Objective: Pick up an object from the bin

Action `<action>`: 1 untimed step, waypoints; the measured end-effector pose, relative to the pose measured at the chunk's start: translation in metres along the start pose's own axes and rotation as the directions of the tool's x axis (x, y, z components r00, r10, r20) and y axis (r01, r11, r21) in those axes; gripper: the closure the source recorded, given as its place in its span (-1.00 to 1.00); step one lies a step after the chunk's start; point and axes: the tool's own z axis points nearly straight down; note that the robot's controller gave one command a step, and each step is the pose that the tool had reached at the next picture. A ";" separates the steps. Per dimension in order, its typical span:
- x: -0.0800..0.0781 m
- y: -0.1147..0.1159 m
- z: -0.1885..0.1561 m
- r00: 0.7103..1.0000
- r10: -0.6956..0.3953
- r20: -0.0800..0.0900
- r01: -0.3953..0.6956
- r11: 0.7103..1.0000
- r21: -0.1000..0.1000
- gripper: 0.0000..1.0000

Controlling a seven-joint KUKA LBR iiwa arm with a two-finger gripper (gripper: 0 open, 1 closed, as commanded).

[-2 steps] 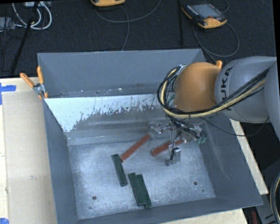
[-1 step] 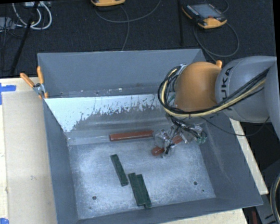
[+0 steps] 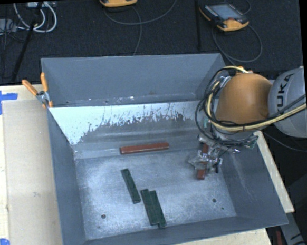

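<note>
Bin (image 3: 139, 78) of grey metal, taken from its left side across. Found a thin strip (image 3: 130, 185), dark green, flat on the floor left of centre, slightly tilted. Noted two strips of the same green just right of it, nearer the front, close beside its lower end. Saw a bar (image 3: 144, 147), reddish brown, lying level at the foot of the back wall, apart from all three. Further right, spotted a block (image 3: 201, 174), small and reddish brown, low over the floor at the tips of the gripper (image 3: 208, 162). Could not tell whether the jaws stood open or closed, nor whether the block was gripped. Above, noted the orange cover (image 3: 241, 99) on the wrist.
</note>
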 end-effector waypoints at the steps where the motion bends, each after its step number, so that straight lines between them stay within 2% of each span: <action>1: 0.012 0.009 -0.087 0.982 -0.186 0.002 0.186 0.982 0.004 1.00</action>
